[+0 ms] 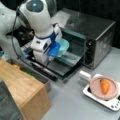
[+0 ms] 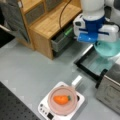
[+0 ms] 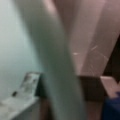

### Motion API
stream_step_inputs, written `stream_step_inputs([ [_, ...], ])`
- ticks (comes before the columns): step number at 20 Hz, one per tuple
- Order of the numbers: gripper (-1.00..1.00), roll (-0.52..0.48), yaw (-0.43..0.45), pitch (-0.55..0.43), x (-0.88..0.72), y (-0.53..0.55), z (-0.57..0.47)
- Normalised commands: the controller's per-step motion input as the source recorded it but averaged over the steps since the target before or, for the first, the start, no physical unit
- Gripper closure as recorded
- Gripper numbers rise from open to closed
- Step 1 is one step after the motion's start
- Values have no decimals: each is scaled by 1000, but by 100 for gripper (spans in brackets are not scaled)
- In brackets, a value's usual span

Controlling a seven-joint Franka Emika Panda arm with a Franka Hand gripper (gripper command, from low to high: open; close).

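My gripper (image 1: pixel 55 51) (image 2: pixel 100 37), white with blue parts, is shut on the rim of a pale teal bowl (image 1: pixel 64 46) (image 2: pixel 110 48). In both front views the bowl hangs just above the open glass door (image 1: pixel 62 65) (image 2: pixel 96 63) of a steel toaster oven (image 1: pixel 92 32) (image 2: pixel 111 87), at the mouth of its cavity. The wrist view is filled by the bowl's rim (image 3: pixel 58 65), which runs steeply through the frame, with the bowl's inside to its left and the oven's brownish interior (image 3: pixel 92 45) behind. One grey finger (image 3: pixel 26 83) shows at the lower left.
An orange carrot (image 1: pixel 105 86) (image 2: pixel 61 99) lies on a pink frying pan with a white handle, on a white hob (image 1: pixel 110 102) (image 2: pixel 43 108). A wooden cabinet (image 1: pixel 22 87) (image 2: pixel 47 22) with an open grey drawer (image 2: pixel 61 40) stands beside the oven door.
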Motion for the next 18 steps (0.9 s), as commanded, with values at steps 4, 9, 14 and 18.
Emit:
stream_step_inputs([
  [4,100,81,-167,-134,-38,270,-114],
  [9,-100,86,-175,-112,-65,251,-109],
  [14,-100,98,-165,-107,-103,222,-94],
  [18,-100,102,-162,-117,-107,134,-92],
])
